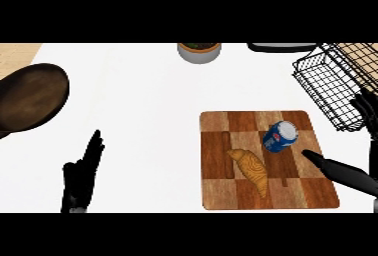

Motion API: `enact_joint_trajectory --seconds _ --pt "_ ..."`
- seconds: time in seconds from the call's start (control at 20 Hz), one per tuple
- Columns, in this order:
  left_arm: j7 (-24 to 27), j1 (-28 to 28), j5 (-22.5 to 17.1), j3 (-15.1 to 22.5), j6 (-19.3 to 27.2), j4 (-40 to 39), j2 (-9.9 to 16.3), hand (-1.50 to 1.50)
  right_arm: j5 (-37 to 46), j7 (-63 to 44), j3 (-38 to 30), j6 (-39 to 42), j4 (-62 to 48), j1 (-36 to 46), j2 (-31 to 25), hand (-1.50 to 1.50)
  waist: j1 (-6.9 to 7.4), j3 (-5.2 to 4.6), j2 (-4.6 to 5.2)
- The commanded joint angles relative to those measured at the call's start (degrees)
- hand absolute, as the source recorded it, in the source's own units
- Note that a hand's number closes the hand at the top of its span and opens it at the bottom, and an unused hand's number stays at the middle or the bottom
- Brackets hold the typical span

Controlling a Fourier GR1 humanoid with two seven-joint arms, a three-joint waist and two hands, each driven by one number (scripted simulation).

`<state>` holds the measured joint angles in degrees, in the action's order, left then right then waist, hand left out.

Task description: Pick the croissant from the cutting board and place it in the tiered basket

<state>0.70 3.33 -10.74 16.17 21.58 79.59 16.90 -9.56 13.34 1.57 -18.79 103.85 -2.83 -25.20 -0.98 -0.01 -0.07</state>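
From the head view, the task looks barely begun. The croissant (251,168) lies flat on the cutting board (221,195), toward its middle, with nothing touching it. A blue can (280,136) stands upright just beside it on the same board. The tiered basket (336,80) — black wire — stands at the right, near the board's far right corner, and no croissant shows in it.

The right hand (347,174) comes in from the right edge over the board's right side, its fingers extended and holding nothing, the tip near the blue can and well apart from the croissant. By my reading, the grasp, the lift and the carry to the basket are all left to do. The left hand (83,172) rests at the lower left, fingers straight and up, holding nothing.

The worktop (140,100) is plain white. On it sit a dark round pan (29,97) at the left and a small pot (199,51) at the far edge.
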Motion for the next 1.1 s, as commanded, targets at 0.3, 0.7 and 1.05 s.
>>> enact_joint_trajectory --seconds 0.3,0.7,1.05 --pt "1.44 1.79 0.25 -1.14 -1.09 -1.25 1.22 0.00 17.10 -25.17 9.00 6.82 15.90 -11.04 -19.62 -1.50 0.17 -0.41 -0.33" --pt "-0.64 0.30 1.40 0.28 0.22 -0.40 -0.89 0.00 39.21 -50.62 17.08 11.26 28.04 -9.74 -26.39 -1.50 0.62 -0.29 -0.23" --pt "-0.05 1.90 1.79 -0.01 -1.07 0.91 -1.05 0.00 58.68 -67.33 33.74 16.68 21.13 4.05 -9.65 -1.50 2.09 -0.06 0.05"
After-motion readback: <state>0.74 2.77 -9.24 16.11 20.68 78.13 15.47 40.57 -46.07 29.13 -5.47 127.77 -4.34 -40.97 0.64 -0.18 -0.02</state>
